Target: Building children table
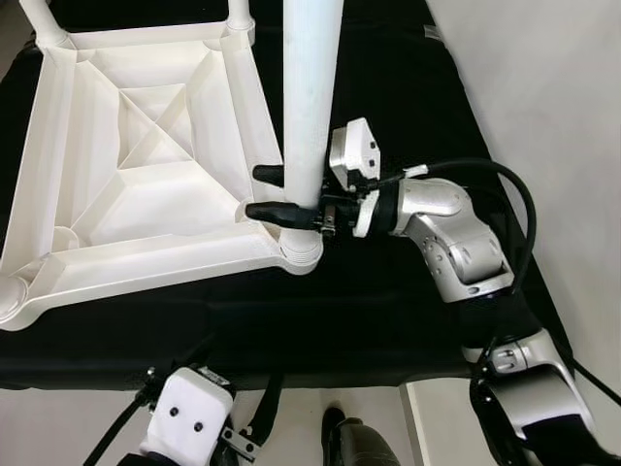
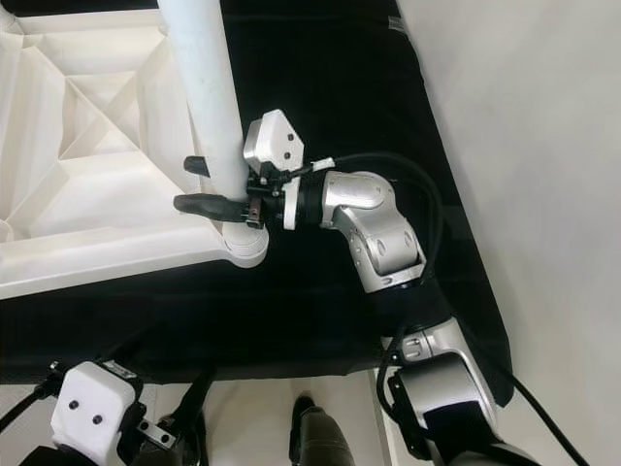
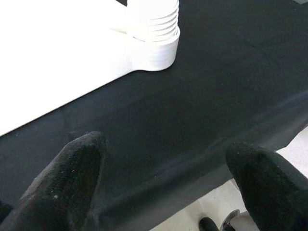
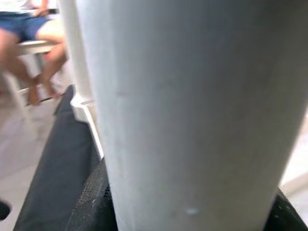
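A white plastic table top (image 1: 146,184) lies upside down on a black cloth, ribs facing up. A white leg (image 1: 310,97) stands upright in its near right corner socket (image 1: 299,248). My right gripper (image 1: 270,192) is shut on this leg just above the socket, one black finger on each side; the leg (image 4: 192,110) fills the right wrist view. More legs rise at the far corners (image 1: 238,15). My left gripper (image 3: 168,178) hangs open over the cloth's front edge, apart from the threaded socket (image 3: 154,33) of the table.
The black cloth (image 1: 388,320) covers the raised work surface under the table and ends just before my body. A pale wall stands to the right. A person sits on a stool (image 4: 29,43) in the background of the right wrist view.
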{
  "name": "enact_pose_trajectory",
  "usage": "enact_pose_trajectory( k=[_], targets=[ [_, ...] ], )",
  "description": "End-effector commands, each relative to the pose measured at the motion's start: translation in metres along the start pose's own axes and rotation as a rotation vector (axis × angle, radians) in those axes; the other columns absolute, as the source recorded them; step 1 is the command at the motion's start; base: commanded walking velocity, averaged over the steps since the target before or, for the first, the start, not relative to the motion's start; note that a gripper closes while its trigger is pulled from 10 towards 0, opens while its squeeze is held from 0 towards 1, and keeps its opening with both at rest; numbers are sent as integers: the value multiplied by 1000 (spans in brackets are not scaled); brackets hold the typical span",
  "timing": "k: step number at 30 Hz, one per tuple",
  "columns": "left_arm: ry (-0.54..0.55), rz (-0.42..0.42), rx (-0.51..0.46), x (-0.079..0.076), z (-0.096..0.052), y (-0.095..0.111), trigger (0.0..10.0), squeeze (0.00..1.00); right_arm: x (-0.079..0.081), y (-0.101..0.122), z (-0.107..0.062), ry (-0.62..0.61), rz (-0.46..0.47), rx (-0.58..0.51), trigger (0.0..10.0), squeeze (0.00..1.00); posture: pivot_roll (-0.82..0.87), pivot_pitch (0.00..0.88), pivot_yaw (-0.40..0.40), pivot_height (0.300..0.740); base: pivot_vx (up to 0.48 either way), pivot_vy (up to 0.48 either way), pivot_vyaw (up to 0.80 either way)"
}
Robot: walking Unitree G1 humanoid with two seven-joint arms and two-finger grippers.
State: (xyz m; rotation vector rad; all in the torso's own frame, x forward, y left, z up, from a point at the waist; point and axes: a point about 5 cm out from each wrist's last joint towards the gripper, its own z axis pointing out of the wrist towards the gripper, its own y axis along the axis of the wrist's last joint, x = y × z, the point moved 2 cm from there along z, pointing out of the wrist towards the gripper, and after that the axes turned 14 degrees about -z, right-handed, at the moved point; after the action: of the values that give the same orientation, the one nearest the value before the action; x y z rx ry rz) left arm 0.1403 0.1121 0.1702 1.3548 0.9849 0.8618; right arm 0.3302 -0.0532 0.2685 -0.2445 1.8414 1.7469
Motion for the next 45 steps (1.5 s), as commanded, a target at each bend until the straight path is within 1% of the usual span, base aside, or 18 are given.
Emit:
enact_pose_trajectory(
  k=[1,2,3,4,5,6,7,8,10,12,18,24,38,39,40,43,44,45],
  targets=[
    [5,1,26,0,-2,-5,10000,0,21,-58,-13,-82,249,231,10000,0,-53,361,-113,740,0,0,0],
    [5,1,26,0,-2,-5,10000,0,21,-58,-13,-82,249,231,10000,0,-53,361,-113,740,0,0,0],
    [5,1,26,0,-2,-6,10000,0,25,-60,-14,-118,280,241,10000,0,-53,361,-113,740,0,0,0],
    [4,2,28,-1,-2,-6,10000,0,44,-67,-17,-345,229,355,10000,0,-48,359,-124,740,0,0,0],
    [4,2,28,-1,-2,-6,10000,0,44,-67,-17,-345,229,355,10000,0,-48,359,-124,740,0,0,0],
    [5,4,28,-1,-2,-6,10000,0,57,-64,-22,-525,193,416,10000,0,-33,359,-117,740,0,0,0],
    [9,6,29,0,-3,-6,10000,0,67,-61,-24,-641,200,453,10000,0,-44,369,-106,740,0,0,0],
    [13,7,31,1,-3,-6,10000,0,74,-58,-21,-690,234,468,10000,0,-51,366,-103,740,0,0,0],
    [14,8,31,1,-3,-6,10000,0,75,-59,-19,-687,242,468,10000,0,-51,366,-103,740,0,0,0],
    [12,8,31,1,-2,-6,10000,0,71,-62,-14,-697,273,461,10000,0,-49,358,-101,740,0,0,0],
    [3,8,29,1,-1,-7,10000,0,70,-62,-7,-689,286,463,10000,0,-52,347,-107,740,0,0,0],
    [15,12,20,2,1,-7,10000,0,73,-58,-7,-731,304,492,10000,0,-56,344,-113,740,0,0,0],
    [13,12,16,2,2,-8,10000,0,69,-56,-6,-721,300,488,10000,0,-59,333,-114,740,0,0,0],
    [13,12,15,2,3,-8,10000,0,69,-54,-5,-719,301,478,10000,133,-58,331,-115,740,0,0,0],
    [12,13,15,2,3,-8,10000,0,67,-52,-5,-720,310,454,10000,1000,-57,327,-115,740,0,0,0],
    [12,13,14,1,3,-8,10000,0,65,-47,-2,-704,328,406,10000,1000,-58,325,-115,740,0,0,0],
    [12,14,14,1,4,-8,10000,0,61,-40,3,-672,349,329,10000,1000,-59,322,-114,740,0,0,0],
    [12,14,14,1,4,-8,10000,0,61,-40,3,-672,349,329,10000,1000,-59,322,-114,740,0,0,0]
  ],
)
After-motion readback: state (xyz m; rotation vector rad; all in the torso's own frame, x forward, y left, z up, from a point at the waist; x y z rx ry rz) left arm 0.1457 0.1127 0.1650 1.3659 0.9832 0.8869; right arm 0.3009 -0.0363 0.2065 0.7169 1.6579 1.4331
